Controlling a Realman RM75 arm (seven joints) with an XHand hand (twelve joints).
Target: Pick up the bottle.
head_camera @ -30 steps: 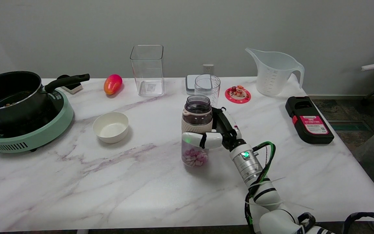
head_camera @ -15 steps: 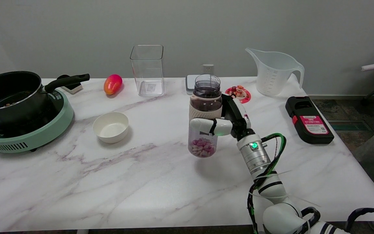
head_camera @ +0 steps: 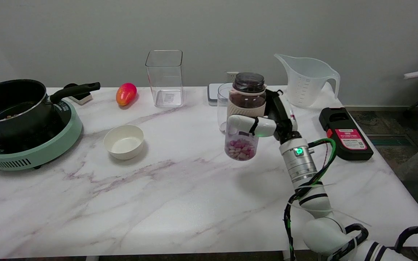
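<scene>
The bottle (head_camera: 244, 105) is clear plastic with a dark smoky lid, a cream sleeve round its upper body and pink and white pieces in its bottom. It hangs upright in the air above the marble table (head_camera: 158, 203), right of centre. My right hand (head_camera: 267, 121) grips it round the middle, one white finger wrapped across the front and the black palm behind on its right. The bottle's shadow lies on the table below it.
Behind the bottle stand a clear glass (head_camera: 224, 95), a small white box (head_camera: 214, 91) and a large measuring jug (head_camera: 306, 79). A black and red device (head_camera: 345, 133) lies to the right. A white bowl (head_camera: 123, 141), a tall clear container (head_camera: 164, 78), a mango (head_camera: 126, 93) and a pot (head_camera: 11, 105) on a green cooker (head_camera: 38, 148) are to the left.
My right hand has lifted the bottle off the table and carried it up and to the right. It now hides the pink coaster and part of the glass behind it.
</scene>
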